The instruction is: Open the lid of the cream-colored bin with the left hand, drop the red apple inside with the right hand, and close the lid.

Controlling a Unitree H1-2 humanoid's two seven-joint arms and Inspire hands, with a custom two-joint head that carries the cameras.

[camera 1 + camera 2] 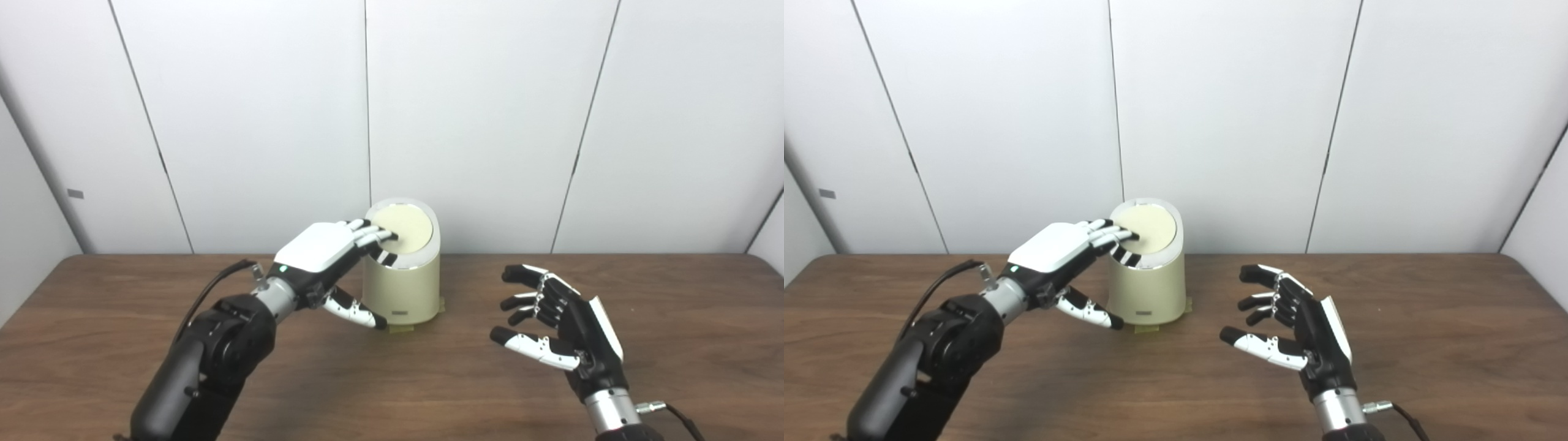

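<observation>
The cream-colored bin (pixel 404 291) stands upright at the back middle of the wooden table. Its round lid (pixel 405 228) lies slanted and closed on top. My left hand (pixel 324 248) reaches in from the left, its fingers spread and moving just over the lid's near-left edge, its thumb hanging down beside the bin's wall. It grips nothing. My right hand (pixel 554 321) hovers open and empty to the right of the bin, palm turned left, fingers curled and apart. No red apple shows in either view.
The wooden table (pixel 674 343) has rounded far corners and white wall panels (pixel 490 122) right behind it. Tape tabs (pixel 401 329) show at the bin's foot. A black cable (pixel 214 285) loops off my left wrist.
</observation>
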